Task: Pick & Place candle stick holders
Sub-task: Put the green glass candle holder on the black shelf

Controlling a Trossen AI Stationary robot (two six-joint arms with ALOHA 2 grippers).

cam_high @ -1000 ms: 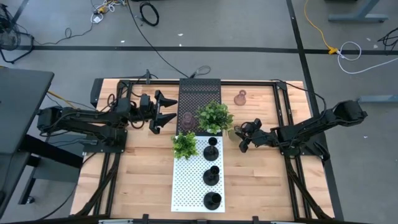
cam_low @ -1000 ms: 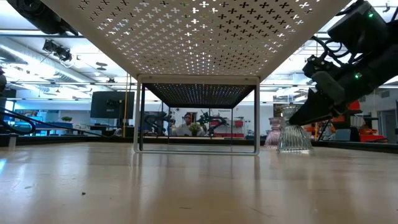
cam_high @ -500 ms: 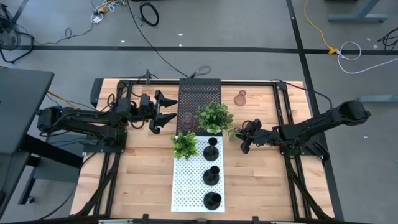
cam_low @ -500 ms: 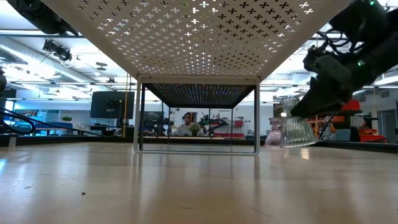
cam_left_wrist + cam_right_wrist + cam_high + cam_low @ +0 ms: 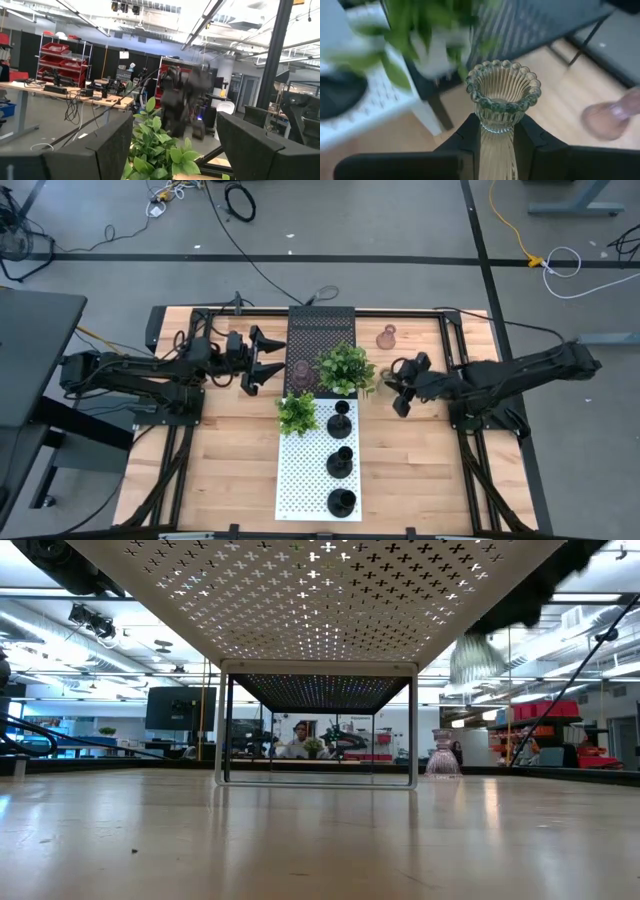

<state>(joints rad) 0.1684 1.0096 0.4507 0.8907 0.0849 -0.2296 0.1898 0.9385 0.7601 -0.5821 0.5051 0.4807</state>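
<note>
My right gripper (image 5: 400, 386) is shut on a clear greenish ribbed glass candle holder (image 5: 503, 95), held high above the table beside the larger plant (image 5: 346, 368); the holder also shows in the low view (image 5: 477, 658). One pink glass holder (image 5: 386, 336) stands on its base on the table at the far right. Another pink holder (image 5: 300, 371) stands on the black rack (image 5: 322, 330). Three black holders (image 5: 340, 462) stand in a row on the white rack (image 5: 300, 480). My left gripper (image 5: 262, 360) waits open left of the black rack. My right gripper pinches the glass holder's neck (image 5: 496, 125), just below its beaded rim, between its two fingers (image 5: 470, 137). The fingers come from the table's right side. The holder is lifted clear of the table, its wide base (image 5: 477, 668) lowest.
Two leafy potted plants (image 5: 297, 412) stand on the racks close to the holders. The perforated racks run down the table's middle and stand on thin legs (image 5: 221, 725). Bare wood lies at the near left and near right (image 5: 420, 480).
My right gripper has risen and gone a little toward the far edge, turning as it went, with the clear glass holder. The holder stood on the table a second ago and now hangs well above it. The left arm has kept still.
</note>
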